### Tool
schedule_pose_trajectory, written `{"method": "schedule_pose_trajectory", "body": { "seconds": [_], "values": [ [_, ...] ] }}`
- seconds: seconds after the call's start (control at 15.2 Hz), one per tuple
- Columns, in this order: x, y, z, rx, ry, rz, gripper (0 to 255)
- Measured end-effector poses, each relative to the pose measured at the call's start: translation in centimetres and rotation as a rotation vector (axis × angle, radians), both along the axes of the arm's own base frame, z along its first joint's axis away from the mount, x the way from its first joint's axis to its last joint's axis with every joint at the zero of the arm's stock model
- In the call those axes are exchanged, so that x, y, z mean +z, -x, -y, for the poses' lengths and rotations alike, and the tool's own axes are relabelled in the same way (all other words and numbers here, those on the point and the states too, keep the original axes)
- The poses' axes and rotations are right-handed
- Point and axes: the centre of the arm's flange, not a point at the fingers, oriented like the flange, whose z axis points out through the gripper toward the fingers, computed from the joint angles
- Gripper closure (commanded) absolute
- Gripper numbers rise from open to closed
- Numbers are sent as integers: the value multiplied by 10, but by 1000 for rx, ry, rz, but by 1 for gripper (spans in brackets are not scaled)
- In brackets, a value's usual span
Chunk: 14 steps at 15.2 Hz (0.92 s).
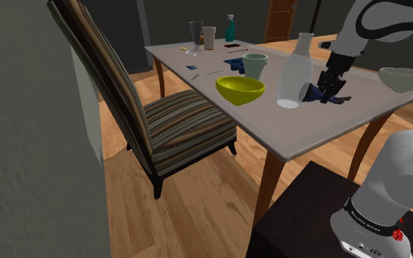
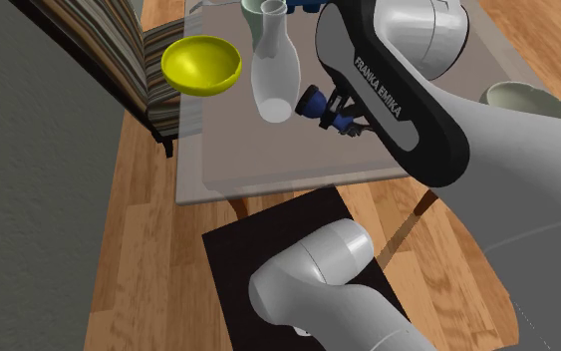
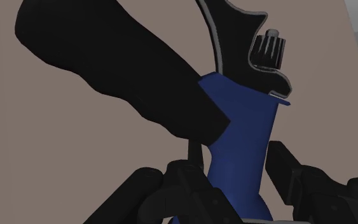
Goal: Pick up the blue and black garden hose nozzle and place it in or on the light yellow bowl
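The hose nozzle [image 1: 316,93] has a blue body and black handle and sits low over the grey table [image 1: 322,135], beside a clear carafe. My black gripper [image 1: 334,86] comes down on it from above. In the wrist view the blue body [image 3: 241,140] stands between my fingers [image 3: 284,170], which stand clear of both its sides; the gripper [image 3: 234,184] is not yet shut on it. The yellow bowl [image 1: 240,89] rests on the table, beyond the carafe toward the shoulder view's left. In the second exterior view the nozzle [image 2: 313,103] shows beside the gripper [image 2: 343,117], and the bowl [image 2: 201,65] lies upper left.
A tall clear carafe [image 1: 295,72] stands between nozzle and bowl. A grey-green cup [image 1: 254,64] stands behind the bowl. A pale bowl [image 1: 406,78] is at the shoulder view's right. Glasses and a teal spray bottle [image 1: 230,29] stand at the far end. A striped chair [image 1: 168,124] adjoins the table.
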Motion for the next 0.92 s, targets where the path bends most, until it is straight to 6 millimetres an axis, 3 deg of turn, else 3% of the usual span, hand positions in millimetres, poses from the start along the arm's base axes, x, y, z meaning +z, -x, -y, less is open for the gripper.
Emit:
{"method": "schedule_pose_trajectory", "body": {
  "seconds": [0.92],
  "values": [
    [71,1,-1,0,0,0,255]
  ]
}}
